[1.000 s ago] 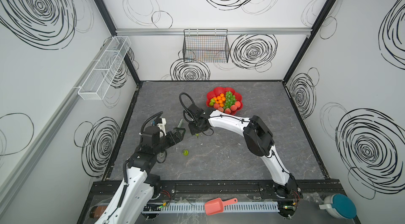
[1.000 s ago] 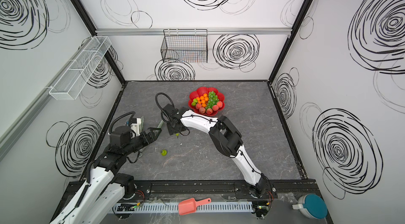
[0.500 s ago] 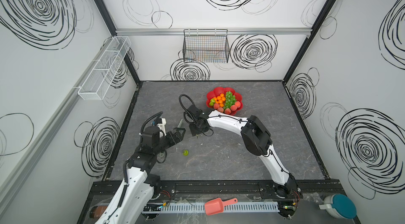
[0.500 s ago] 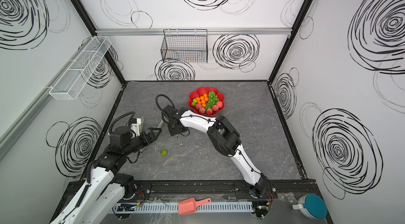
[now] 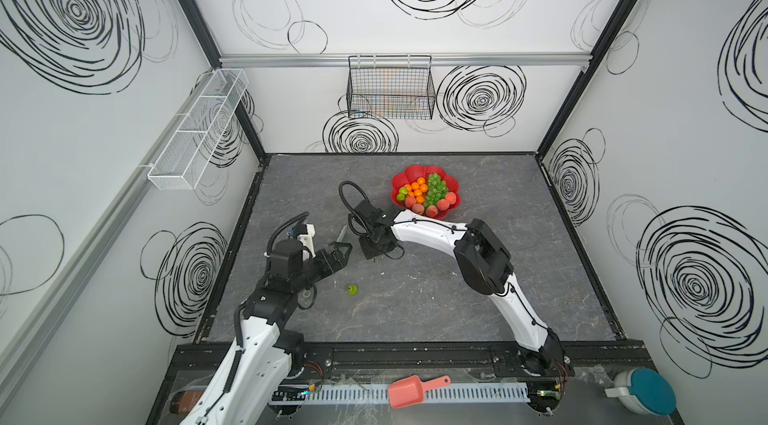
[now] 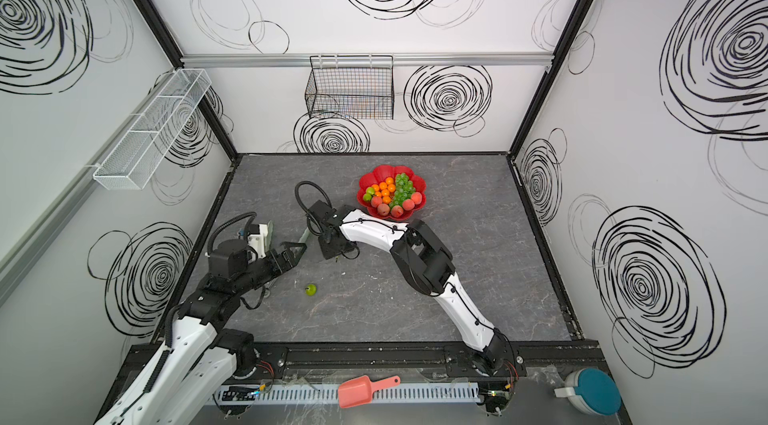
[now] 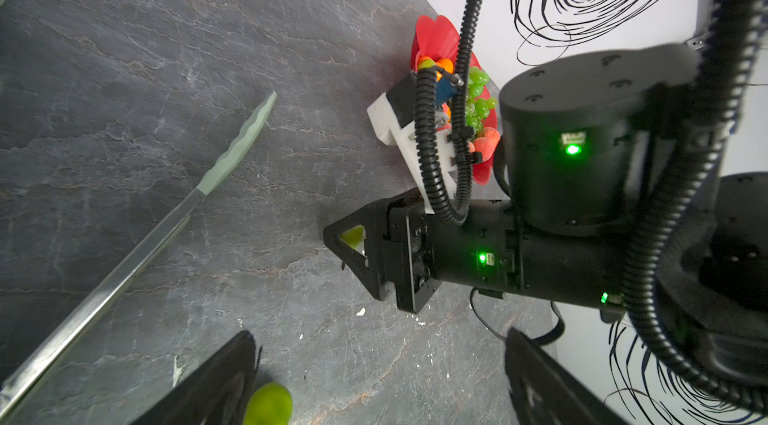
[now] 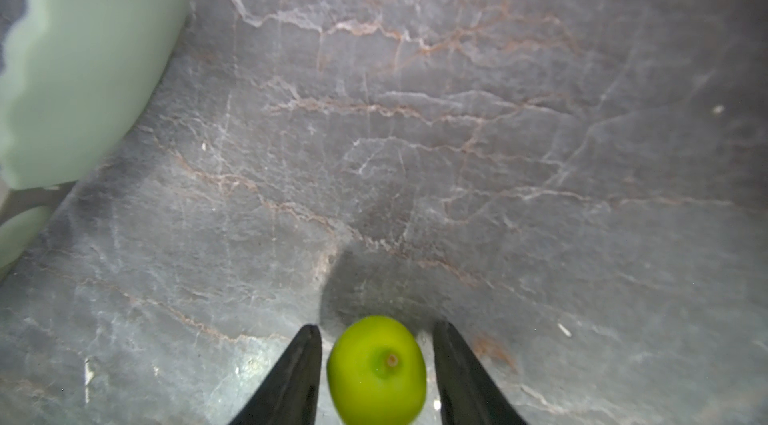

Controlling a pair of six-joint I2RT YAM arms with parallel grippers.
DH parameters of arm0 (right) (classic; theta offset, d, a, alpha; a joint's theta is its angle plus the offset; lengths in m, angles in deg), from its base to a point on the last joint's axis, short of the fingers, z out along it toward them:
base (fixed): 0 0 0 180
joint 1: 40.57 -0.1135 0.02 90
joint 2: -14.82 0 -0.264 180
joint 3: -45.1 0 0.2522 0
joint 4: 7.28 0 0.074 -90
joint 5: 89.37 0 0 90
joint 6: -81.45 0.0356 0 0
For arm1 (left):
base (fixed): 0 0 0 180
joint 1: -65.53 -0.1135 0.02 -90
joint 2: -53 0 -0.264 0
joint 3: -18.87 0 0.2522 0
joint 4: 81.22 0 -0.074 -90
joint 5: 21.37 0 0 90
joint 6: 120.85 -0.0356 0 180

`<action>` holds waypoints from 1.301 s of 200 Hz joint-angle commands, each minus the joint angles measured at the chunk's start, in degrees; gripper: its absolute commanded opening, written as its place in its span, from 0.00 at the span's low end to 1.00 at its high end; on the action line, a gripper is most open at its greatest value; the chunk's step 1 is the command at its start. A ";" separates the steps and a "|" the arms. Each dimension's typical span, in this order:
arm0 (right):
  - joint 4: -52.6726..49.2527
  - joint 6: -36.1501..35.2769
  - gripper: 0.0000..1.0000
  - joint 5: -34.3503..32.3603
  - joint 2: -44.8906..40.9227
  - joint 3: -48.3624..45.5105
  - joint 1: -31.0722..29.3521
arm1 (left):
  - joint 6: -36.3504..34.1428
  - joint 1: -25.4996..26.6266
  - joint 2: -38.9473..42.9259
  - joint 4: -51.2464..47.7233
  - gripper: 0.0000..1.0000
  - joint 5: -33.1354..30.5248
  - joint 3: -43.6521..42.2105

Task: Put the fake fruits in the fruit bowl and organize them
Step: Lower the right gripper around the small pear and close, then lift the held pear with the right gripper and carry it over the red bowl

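Straddling a green pear (image 8: 376, 369) on the worktop (image 8: 457, 111) with our right end effector (image 8: 376, 325): fingers (image 8: 299, 373) apart, slim gap each side, not clamped. Our left end effector (image 5: 340, 251) hangs with jaws spread, a second pear (image 5: 352, 289) lying loose near it. We see the fruit bowl (image 5: 415, 173) further back, holding oranges (image 5: 415, 188), peaches (image 5: 432, 211), grapes (image 5: 436, 187).
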 commanded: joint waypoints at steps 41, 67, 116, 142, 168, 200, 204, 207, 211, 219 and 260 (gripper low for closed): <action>-1.66 -0.20 0.42 -0.16 0.90 0.60 -0.25 | -0.60 -0.57 -0.33 2.36 0.96 0.75 -0.51; -1.79 -0.29 0.40 0.03 0.70 0.51 -0.25 | -0.60 -0.53 -0.44 2.47 0.96 0.59 -0.38; -1.95 -0.54 0.38 0.61 0.06 0.98 0.01 | -0.53 -0.52 -1.06 2.98 0.96 0.75 -0.25; -1.81 -0.61 0.36 1.70 -0.61 0.91 0.28 | -0.60 -0.46 -1.82 3.11 0.96 1.09 0.08; -1.81 -0.72 0.36 2.72 -1.89 0.84 0.64 | -0.79 -0.26 -2.37 3.26 0.96 1.09 0.58; -1.15 -0.82 0.36 4.40 -5.09 -0.58 2.18 | -0.27 1.18 -3.90 4.98 0.96 0.53 1.36; -1.02 -0.81 0.35 4.58 -5.60 -0.93 2.45 | -0.18 1.54 -4.11 5.22 0.96 0.28 1.50; -0.88 -0.82 0.35 4.74 -6.00 -1.23 2.62 | -0.08 1.85 -4.33 5.45 0.96 0.10 1.62; -0.77 -0.82 0.35 4.97 -6.47 -1.55 2.92 | 0.00 2.27 -4.60 5.73 0.96 -0.09 1.85; -0.48 -0.88 0.35 5.41 -7.69 -2.30 3.55 | 0.17 3.17 -5.24 6.24 0.96 -0.66 2.19; 1.32 -0.89 0.35 6.90 -14.22 -7.31 7.76 | 0.91 8.96 -9.57 9.56 0.96 -4.73 4.85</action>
